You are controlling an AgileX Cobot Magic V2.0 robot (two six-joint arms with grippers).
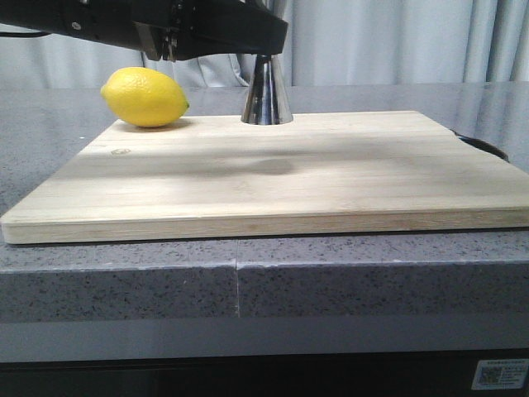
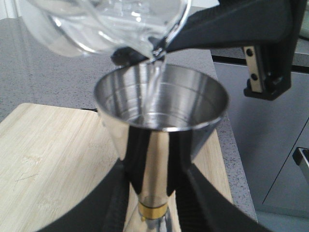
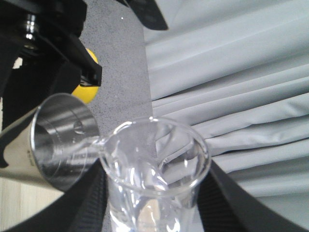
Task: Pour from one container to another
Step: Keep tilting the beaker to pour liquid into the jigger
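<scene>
The steel jigger (image 2: 159,111) is in the air above the wooden board (image 1: 273,178), and my left gripper (image 2: 153,193) is shut on its gold-tinted waist. In the front view only the jigger's lower cone (image 1: 266,93) shows under the black left arm (image 1: 165,25). The clear glass beaker (image 3: 157,159) is tilted, held between the fingers of my right gripper (image 3: 154,203). Its lip hangs over the jigger's open cup (image 3: 53,145), and a thin stream of clear liquid (image 2: 153,79) runs into it. The beaker (image 2: 96,24) is out of sight in the front view.
A yellow lemon (image 1: 145,97) lies on the board's far left corner, left of the jigger. A dark curved object (image 1: 483,147) shows past the board's right edge. The grey speckled counter (image 1: 124,289) drops off in front, and grey curtains (image 1: 397,41) hang behind.
</scene>
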